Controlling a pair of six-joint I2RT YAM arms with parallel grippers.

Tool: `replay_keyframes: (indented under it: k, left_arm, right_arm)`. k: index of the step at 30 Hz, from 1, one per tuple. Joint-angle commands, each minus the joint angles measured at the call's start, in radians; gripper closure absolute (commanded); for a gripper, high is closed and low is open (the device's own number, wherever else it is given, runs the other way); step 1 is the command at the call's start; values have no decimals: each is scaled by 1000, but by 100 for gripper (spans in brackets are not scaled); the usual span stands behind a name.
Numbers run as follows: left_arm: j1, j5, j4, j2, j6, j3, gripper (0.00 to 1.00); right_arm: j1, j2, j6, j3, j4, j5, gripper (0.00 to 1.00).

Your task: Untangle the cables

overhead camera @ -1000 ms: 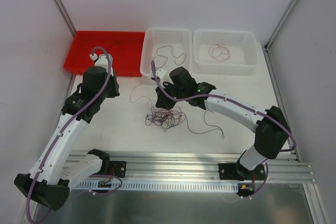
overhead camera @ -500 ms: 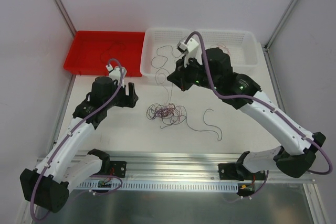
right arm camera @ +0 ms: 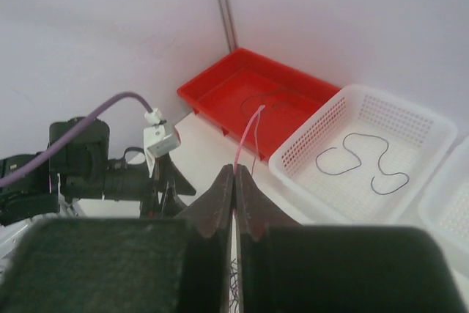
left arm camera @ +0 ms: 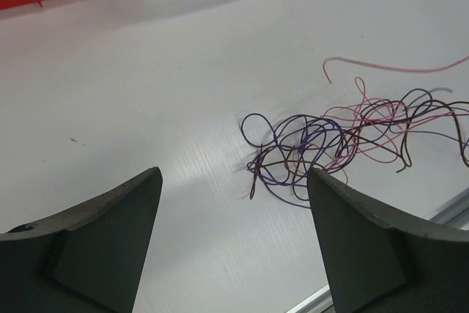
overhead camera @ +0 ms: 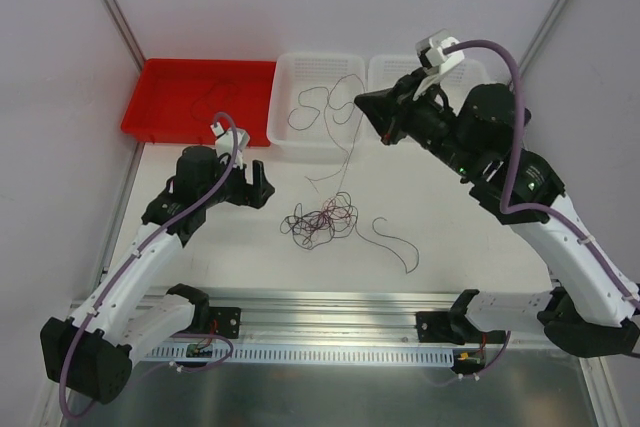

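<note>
The cables (overhead camera: 320, 219) lie in a tangle of red, black and purple strands on the white table; the left wrist view shows the same cables (left arm camera: 330, 144) ahead and to the right. My left gripper (overhead camera: 258, 183) (left arm camera: 233, 175) hovers low just left of the tangle, open and holding nothing. My right gripper (overhead camera: 364, 105) (right arm camera: 235, 171) is raised high over the baskets, shut on a thin pink cable (right arm camera: 249, 133). That strand (overhead camera: 348, 159) hangs down toward the tangle. A curly strand (overhead camera: 392, 243) runs out to the right of the tangle.
A red tray (overhead camera: 160, 97) (right arm camera: 293, 82) at the back left holds one dark strand. The middle white basket (overhead camera: 300, 142) (right arm camera: 410, 119) holds a black strand (overhead camera: 318, 107) (right arm camera: 359, 160). My right arm partly hides another white basket (overhead camera: 385, 69). Metal rails run along the near edge.
My left gripper came from the red tray to the table beside the tangle and opened. My right arm rose up and to the right, drawing the pink strand out of the tangle.
</note>
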Motion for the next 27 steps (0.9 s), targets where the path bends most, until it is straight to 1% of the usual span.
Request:
replay_keyframes:
  k: [1,7,8,10,11,15,19,20,21,23,24,25,26,27]
  left_arm:
    - [3,29,47,8,19,-5,19]
    - [3,44,47,34,13,-5,19]
    - [3,43,47,37,13,-3,19]
    - [3,44,46,40,11,-3,18]
    - [3,46,46,40,11,-4,18]
    - [3,52,47,43,10,-5,18]
    - [3,115,49,48,1,-1,18]
    - [3,157,52,50,-8,-3,18]
    - [-3,175,55,51,-16,-3,18]
    - [-39,184,64,57,-50,-5,17]
    - [-58,176,64,62,-67,-5,17]
    - [-79,164,66,69,-103,-1,17]
    - [-108,150,72,85,-120,2,16]
    - [-174,92,78,95,-137,2,16]
  right_arm:
    - [2,-41,-33,62,130,111,99]
    - [0,-87,-96,68,298,152,99]
    - [2,-93,-102,63,352,154,99]
    - [2,-106,-119,47,389,166,99]
    - [2,-107,-122,40,445,171,99]
    - [0,-101,-136,17,440,232,99]
    - [2,-78,-84,0,274,258,99]
    - [2,-74,-45,-30,192,261,99]
    - [0,-77,-26,-55,161,266,99]
    - [2,-110,43,-128,92,304,99]
    - [2,-127,62,-213,75,332,99]
    - [0,-146,83,-258,35,406,99]
    - [-3,-170,101,-303,15,450,99]
    - [-21,-216,161,-399,-7,494,99]
